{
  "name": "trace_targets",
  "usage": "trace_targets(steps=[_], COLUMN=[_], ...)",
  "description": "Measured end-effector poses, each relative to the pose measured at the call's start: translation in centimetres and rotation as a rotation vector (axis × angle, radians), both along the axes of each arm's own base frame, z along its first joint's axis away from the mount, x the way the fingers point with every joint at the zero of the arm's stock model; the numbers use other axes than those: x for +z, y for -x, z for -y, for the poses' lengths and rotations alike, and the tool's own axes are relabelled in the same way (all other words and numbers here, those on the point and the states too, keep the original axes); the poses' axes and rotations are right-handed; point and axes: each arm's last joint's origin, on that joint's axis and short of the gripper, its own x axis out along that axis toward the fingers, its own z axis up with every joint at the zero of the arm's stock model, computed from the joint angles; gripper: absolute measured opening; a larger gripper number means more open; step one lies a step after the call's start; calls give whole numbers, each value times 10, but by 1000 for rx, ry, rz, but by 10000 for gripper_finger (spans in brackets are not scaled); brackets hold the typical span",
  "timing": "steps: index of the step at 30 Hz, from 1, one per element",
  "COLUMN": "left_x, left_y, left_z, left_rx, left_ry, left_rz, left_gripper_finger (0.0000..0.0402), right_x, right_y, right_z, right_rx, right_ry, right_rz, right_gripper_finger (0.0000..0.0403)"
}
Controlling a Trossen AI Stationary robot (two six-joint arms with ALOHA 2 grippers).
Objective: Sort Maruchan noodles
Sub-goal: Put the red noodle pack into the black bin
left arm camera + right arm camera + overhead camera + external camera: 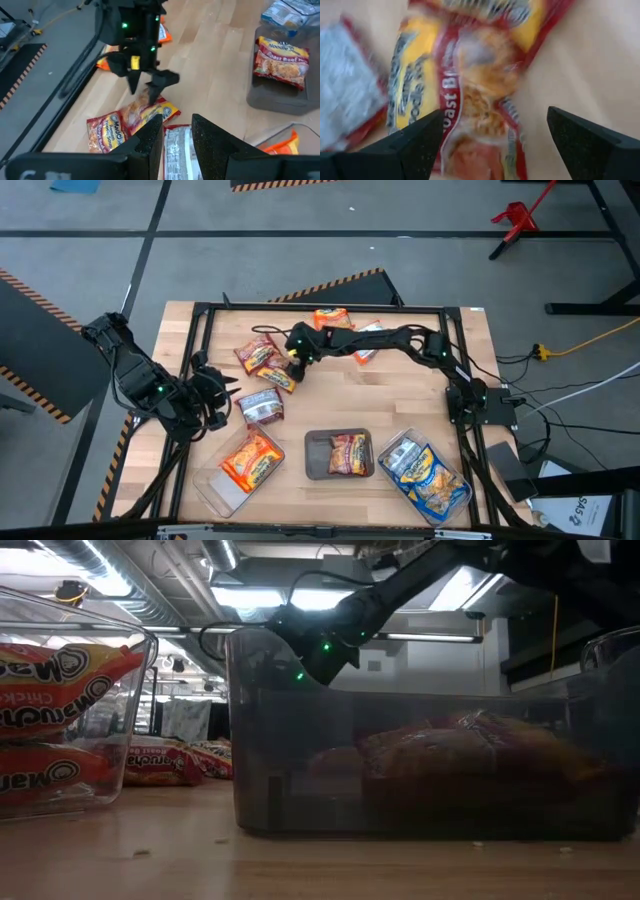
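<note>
Right pincer [297, 360] spread wide, poised directly over a dark red noodle packet [279, 377] lying flat on the worktop [400, 395], nothing held; left pincer [232, 406] at the worktop's left side, fingers [150, 145] part open high above a silver-faced packet [264, 407], nothing held; other packets sorted in three clear trays [340, 470] along the near edge.

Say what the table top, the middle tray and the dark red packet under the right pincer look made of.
Table top: pale wood, matte, with plank seams and grain. Middle tray: smoky see-through plastic, probably rigid; the packet inside shows through its wall. Dark red packet under the open right pincer: thin glossy plastic film, printed, seemingly crinkled.
</note>
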Motion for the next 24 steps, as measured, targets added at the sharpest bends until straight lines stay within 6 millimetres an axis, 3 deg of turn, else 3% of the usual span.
trace_targets(steps=[7, 12, 18, 24], left_x=[-1, -1, -1, 0], left_y=[0, 0, 0, 0], left_z=[1, 1, 1, 0], left_rx=[-2, -2, -2, 3], left_ry=[41, 40, 37, 27], left_rz=[-12, -14, -15, -6], left_gripper_finger=[98, 99, 98, 99], right_x=[7, 22, 52, 52], right_y=[6, 7, 11, 8], right_z=[-43, -64, -54, -16], right_rx=[145, 149, 203, 190], right_ry=[-193, -82, 138, 185], right_rz=[-97, -99, -27, 28], right_gripper_finger=[342, 342, 342, 342])
